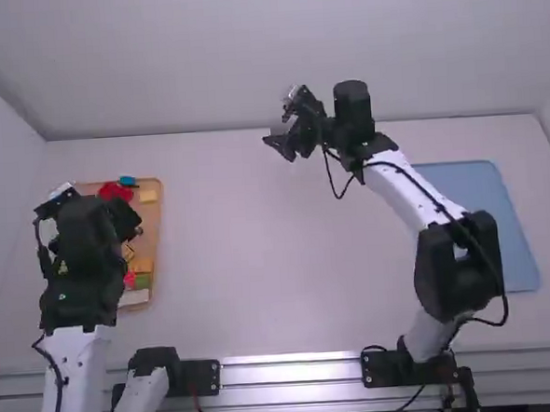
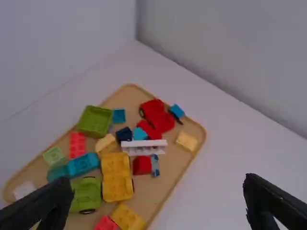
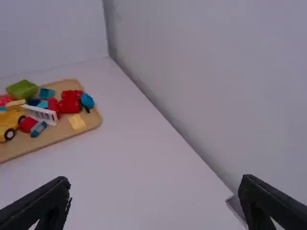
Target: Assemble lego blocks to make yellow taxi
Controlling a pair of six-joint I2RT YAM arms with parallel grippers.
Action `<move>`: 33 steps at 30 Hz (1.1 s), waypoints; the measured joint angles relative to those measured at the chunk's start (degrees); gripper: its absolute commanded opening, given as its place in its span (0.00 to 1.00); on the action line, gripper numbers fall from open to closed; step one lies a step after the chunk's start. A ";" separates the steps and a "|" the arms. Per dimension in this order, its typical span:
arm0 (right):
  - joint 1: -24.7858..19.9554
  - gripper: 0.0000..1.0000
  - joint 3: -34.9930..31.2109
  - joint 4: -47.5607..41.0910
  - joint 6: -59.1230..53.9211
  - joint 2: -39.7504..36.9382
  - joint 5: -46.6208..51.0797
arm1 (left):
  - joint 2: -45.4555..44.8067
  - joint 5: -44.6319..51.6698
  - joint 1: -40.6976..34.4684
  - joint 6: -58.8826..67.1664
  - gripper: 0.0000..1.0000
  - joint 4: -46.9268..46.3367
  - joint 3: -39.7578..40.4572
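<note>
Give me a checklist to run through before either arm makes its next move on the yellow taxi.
1. Left fingers open and empty: ok.
2. Right fingers open and empty: ok.
3. Yellow wheeled base out on the open table: not ok, it sits in the wooden tray.
4. Pale yellow block lying apart from other pieces: ok.
5. White fence piece free of the yellow wheeled base: cannot tell, they may touch.

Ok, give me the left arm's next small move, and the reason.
I'd probably lower the left gripper toward the yellow wheeled block: the gripper is open and empty above the tray, and that block, with its wheels, looks like a likely body for the taxi.
</note>
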 measured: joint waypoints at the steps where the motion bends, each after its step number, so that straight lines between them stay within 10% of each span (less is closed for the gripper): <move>1: 0.20 0.97 0.61 0.07 -0.15 0.74 -0.87 | 1.33 0.81 1.44 0.04 0.97 -0.35 1.07; 15: 1.20 0.99 3.93 -7.72 -4.66 4.94 -14.60 | 29.90 14.51 14.34 0.90 0.99 -17.14 23.34; 24: 5.11 0.99 4.26 -16.65 -10.03 4.92 -8.44 | 38.77 15.52 14.32 0.90 0.99 -19.10 24.39; 33: 4.15 0.99 4.26 -14.75 -16.65 4.92 -22.51 | 39.60 15.61 14.73 0.63 0.99 -15.96 19.34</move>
